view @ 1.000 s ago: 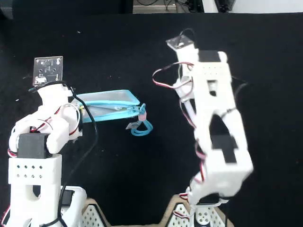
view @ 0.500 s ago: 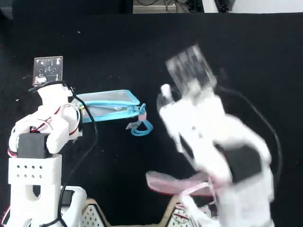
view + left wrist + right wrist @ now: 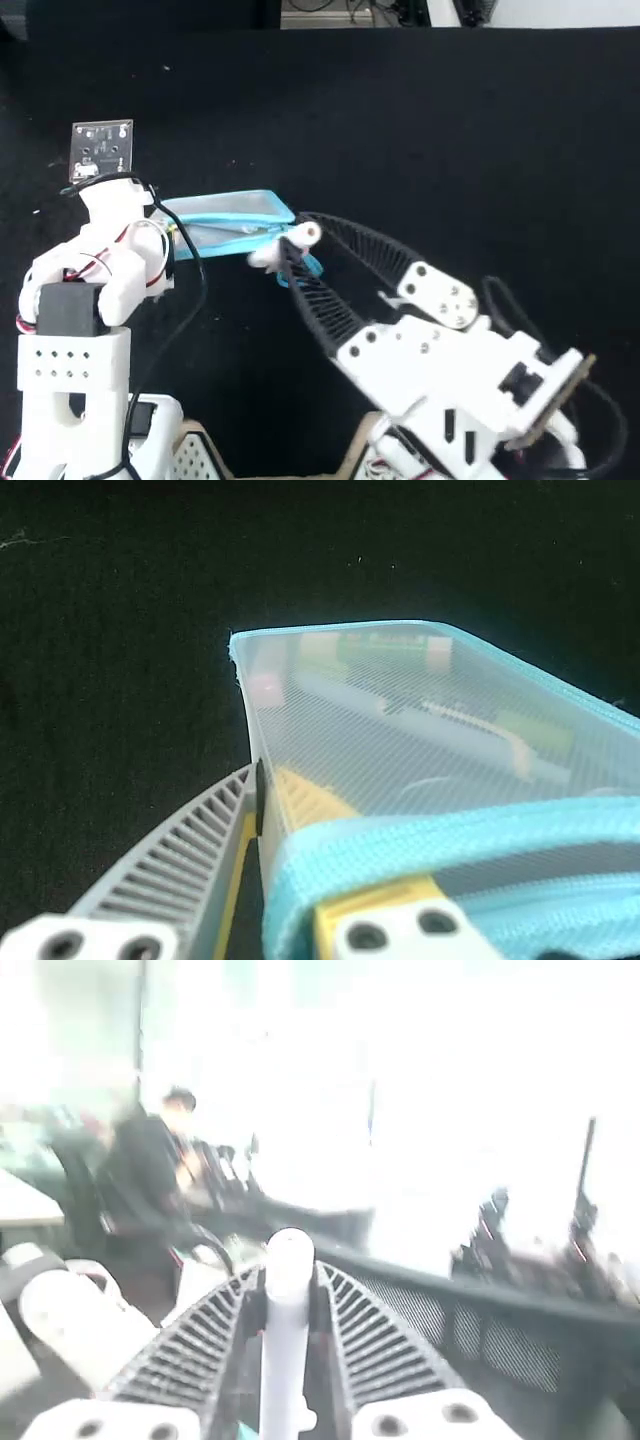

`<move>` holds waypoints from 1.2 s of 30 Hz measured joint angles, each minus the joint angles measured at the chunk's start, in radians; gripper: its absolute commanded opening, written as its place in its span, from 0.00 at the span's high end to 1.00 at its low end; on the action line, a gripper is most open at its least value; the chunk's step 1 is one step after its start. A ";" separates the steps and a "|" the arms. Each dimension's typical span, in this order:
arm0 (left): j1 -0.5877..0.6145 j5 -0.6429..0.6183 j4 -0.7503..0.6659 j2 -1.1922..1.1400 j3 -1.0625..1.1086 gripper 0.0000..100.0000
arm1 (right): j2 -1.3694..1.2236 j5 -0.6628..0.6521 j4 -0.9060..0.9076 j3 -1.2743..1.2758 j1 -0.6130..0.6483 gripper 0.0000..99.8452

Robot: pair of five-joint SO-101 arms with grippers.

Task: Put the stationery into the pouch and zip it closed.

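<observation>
The light-blue mesh pouch (image 3: 228,218) lies on the black table with its zipper end pointing right. Its blue pull loop (image 3: 303,270) trails off that end. Several pieces of stationery show through the pouch's mesh (image 3: 400,720). My left gripper (image 3: 262,802) is shut on the pouch's left end, and the left arm (image 3: 100,260) stands over that end. My right gripper (image 3: 290,240) is raised high above the table, shut on a white pen (image 3: 284,246). Seen from the right wrist, the pen (image 3: 287,1310) stands upright between the ribbed fingers (image 3: 190,1355).
A small circuit board (image 3: 101,146) is mounted on the left arm. The right arm's body (image 3: 450,370) fills the front right of the table. Open black tabletop stretches behind and to the right of the pouch.
The right arm has swung up from a low pose over the table's middle, bringing its gripper and the white pen high above the table. The left arm and pouch have stayed put.
</observation>
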State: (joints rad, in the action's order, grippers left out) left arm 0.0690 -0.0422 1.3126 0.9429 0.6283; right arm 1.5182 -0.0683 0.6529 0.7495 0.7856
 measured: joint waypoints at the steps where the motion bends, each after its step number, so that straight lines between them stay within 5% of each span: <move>1: 0.000 0.000 0.000 0.000 0.000 0.97 | 0.011 0.002 -0.068 0.040 0.021 0.99; 8: 0.000 0.000 0.000 0.000 0.000 0.97 | 0.023 0.002 -0.339 0.252 0.080 0.99; 24: 0.003 0.002 0.003 0.000 0.031 0.97 | 0.028 -0.018 -0.563 0.537 0.021 0.99; 36: 0.005 0.002 0.003 -0.002 0.031 0.97 | 0.023 -0.101 -0.577 0.522 0.018 0.99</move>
State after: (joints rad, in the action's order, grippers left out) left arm 0.0736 -0.0407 1.3157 0.9413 0.6590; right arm 1.5413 -0.1695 0.0760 1.2712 0.8040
